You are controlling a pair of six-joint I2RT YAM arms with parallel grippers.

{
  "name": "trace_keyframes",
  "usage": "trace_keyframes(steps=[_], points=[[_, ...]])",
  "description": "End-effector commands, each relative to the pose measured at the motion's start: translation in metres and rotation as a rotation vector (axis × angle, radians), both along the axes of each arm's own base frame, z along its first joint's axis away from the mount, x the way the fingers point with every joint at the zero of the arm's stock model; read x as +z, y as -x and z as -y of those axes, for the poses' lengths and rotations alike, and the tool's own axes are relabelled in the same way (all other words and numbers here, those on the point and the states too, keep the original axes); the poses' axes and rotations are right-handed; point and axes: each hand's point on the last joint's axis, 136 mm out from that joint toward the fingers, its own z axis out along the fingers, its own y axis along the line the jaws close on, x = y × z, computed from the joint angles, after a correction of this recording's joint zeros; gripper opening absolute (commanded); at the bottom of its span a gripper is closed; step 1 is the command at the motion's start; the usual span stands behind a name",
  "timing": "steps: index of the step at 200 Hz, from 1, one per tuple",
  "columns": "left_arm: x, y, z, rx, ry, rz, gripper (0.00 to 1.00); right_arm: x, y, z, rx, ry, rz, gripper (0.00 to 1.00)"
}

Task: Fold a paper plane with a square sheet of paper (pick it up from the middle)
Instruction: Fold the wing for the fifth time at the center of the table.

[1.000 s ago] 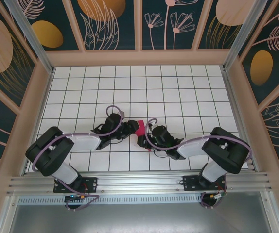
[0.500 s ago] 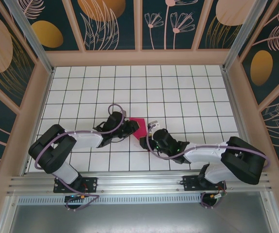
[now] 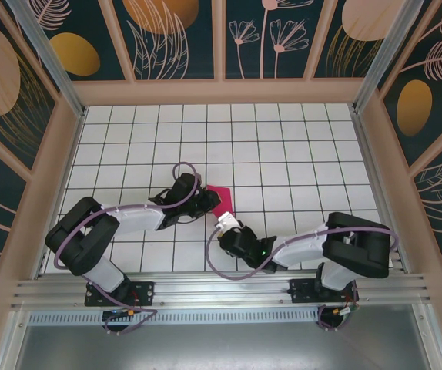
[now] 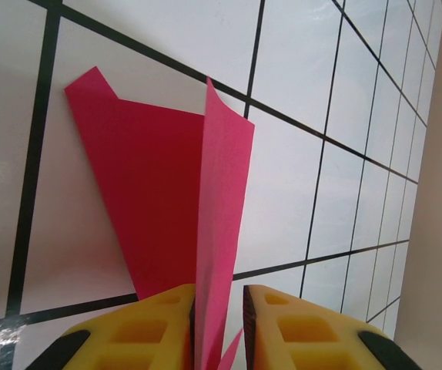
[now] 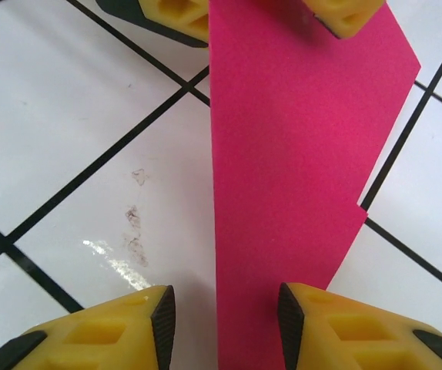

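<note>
The square sheet of paper (image 3: 222, 197) is a creased magenta shape lying on the tiles at mid-table. In the left wrist view part of the paper (image 4: 148, 185) lies flat while one flap (image 4: 222, 200) stands upright. That flap runs between the jaws of my left gripper (image 4: 219, 327), which are narrow. The left pad touches it and a small gap shows at the right pad. My right gripper (image 5: 225, 327) stands open and low at the paper's (image 5: 298, 139) near end, straddling its edge. From above, the left gripper (image 3: 208, 203) is left of the paper and the right gripper (image 3: 224, 223) just below it.
White tiled table (image 3: 298, 146) with a raised frame on all sides. The two grippers face each other a short way apart across the paper. A faint smudge (image 5: 134, 223) marks the tile beside the right gripper.
The left jaws have narrowed around the upright flap. The right arm has turned its gripper, almost in place, at the paper's near end. More paper now shows from above.
</note>
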Motion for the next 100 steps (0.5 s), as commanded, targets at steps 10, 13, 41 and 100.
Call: trace_keyframes(steps=[10, 13, 41, 100], points=[[0.0049, -0.0008, 0.004, -0.016, -0.008, 0.007, 0.25, 0.0114, -0.0139, 0.0017, -0.042, 0.057, 0.113, 0.38], [0.0047, -0.0003, 0.0041, -0.016, -0.007, 0.006, 0.25, 0.0109, -0.0142, 0.0016, -0.041, 0.059, 0.114, 0.38], [0.0056, -0.001, 0.0044, -0.015, -0.008, 0.007, 0.25, 0.0068, -0.0148, 0.0026, -0.047, 0.078, 0.113, 0.28], [0.006, -0.0014, 0.0049, -0.017, -0.009, 0.008, 0.25, 0.0052, -0.0173, 0.0011, -0.063, 0.07, 0.12, 0.16]])
